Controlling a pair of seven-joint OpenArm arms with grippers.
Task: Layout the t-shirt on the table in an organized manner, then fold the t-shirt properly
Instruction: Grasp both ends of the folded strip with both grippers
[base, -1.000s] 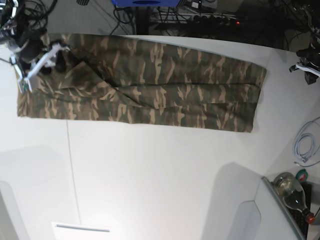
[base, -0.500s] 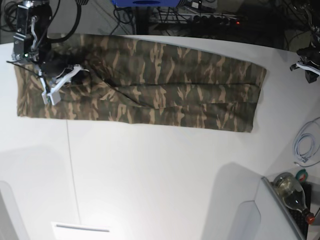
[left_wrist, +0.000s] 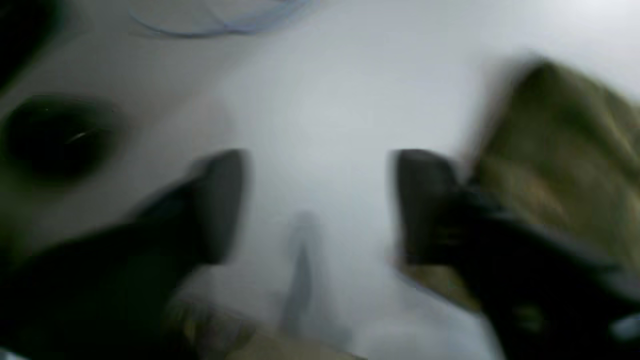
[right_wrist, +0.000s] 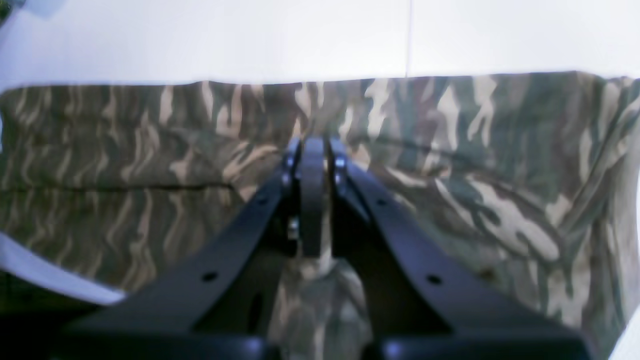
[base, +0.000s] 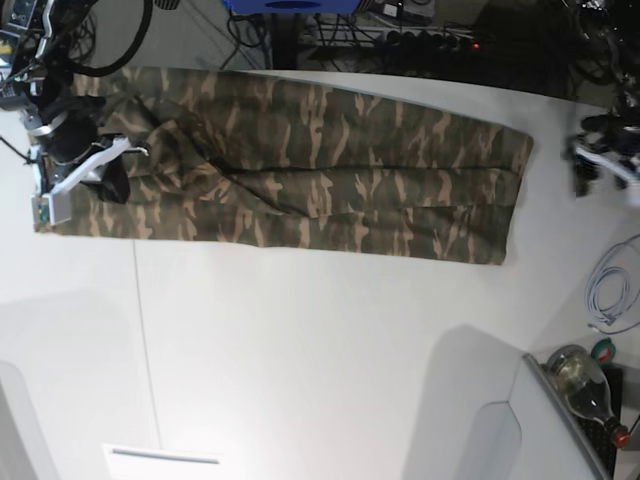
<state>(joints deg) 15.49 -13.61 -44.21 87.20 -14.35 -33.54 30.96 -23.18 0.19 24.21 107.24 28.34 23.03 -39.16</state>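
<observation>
The camouflage t-shirt (base: 330, 165) lies as a long flat strip across the far part of the white table (base: 320, 350). At its left end my right gripper (base: 85, 170) is above the cloth. The right wrist view shows that gripper (right_wrist: 312, 150) shut, with nothing pinched at its tips. Beyond the shirt's right end is my left gripper (base: 595, 165). The blurred left wrist view shows it (left_wrist: 320, 205) open over bare table (left_wrist: 320, 100), with the shirt's edge (left_wrist: 560, 150) just beside the right finger.
A coiled pale cable (base: 615, 290) and a bottle (base: 585, 385) sit at the table's right edge. Dark cables and equipment (base: 420, 35) run along the back. A thin seam (base: 140, 330) crosses the tabletop, and a white sheet (base: 165, 460) lies at the front left.
My right gripper has closed and shifted a little over the shirt's left end. My left gripper has opened and dropped slightly toward the shirt's right end.
</observation>
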